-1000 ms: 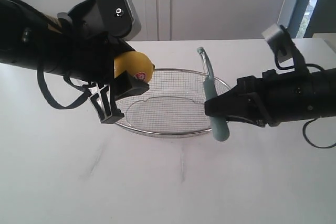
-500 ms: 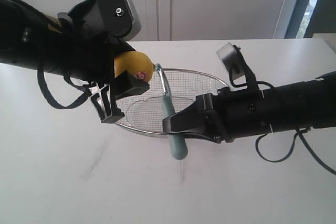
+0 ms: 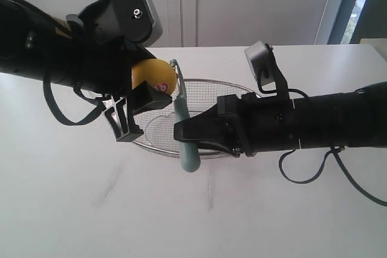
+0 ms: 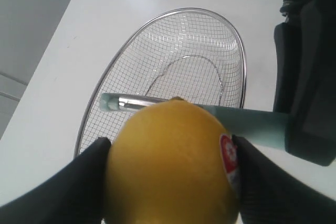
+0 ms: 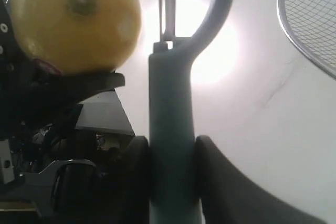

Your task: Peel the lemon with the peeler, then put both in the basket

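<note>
Presently, stock of the task stood as follows.

Item: small round yellow lemon (image 3: 155, 77) with red-and-white sticker. It was held in the air over the near rim of the basket by the left gripper (image 4: 170, 195), jaws partly open and clamped on its two sides. The skin looked whole, with no strip of peel seen anywhere.

Item: slim peeler (image 3: 181, 108) with pale teal-green handle and curved metal blade head. It was upright in the right gripper (image 5: 170, 177), jaws closed on the handle and the blade head up against the lemon's side. Whether the blade actually touched the skin could not be told.

Item: large shallow oval basket (image 3: 208, 81) of silver wire mesh, on the white table (image 3: 91, 209), holding neither item.

Judged progress: both things in hand, peeling at most just begun. Peeling and both placements were left to do.
</note>
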Tool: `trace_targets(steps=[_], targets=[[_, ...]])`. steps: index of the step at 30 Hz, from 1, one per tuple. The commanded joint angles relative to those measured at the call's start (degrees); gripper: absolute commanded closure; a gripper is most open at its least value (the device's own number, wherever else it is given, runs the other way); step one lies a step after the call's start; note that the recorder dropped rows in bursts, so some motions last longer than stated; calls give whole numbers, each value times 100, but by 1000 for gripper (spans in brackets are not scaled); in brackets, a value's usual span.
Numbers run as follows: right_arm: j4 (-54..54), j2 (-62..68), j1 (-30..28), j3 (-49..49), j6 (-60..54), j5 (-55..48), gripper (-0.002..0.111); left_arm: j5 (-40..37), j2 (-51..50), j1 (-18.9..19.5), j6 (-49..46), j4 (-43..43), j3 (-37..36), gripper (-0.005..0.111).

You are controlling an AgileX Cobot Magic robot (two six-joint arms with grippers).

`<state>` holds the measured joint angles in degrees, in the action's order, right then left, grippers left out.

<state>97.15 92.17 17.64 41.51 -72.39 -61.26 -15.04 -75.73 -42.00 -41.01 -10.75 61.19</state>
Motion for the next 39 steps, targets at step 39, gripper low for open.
trace_targets(steps=[39], targets=[[219, -424, -444, -27, -183, -591, 108, -1, 29, -41, 46, -67, -5, 107]])
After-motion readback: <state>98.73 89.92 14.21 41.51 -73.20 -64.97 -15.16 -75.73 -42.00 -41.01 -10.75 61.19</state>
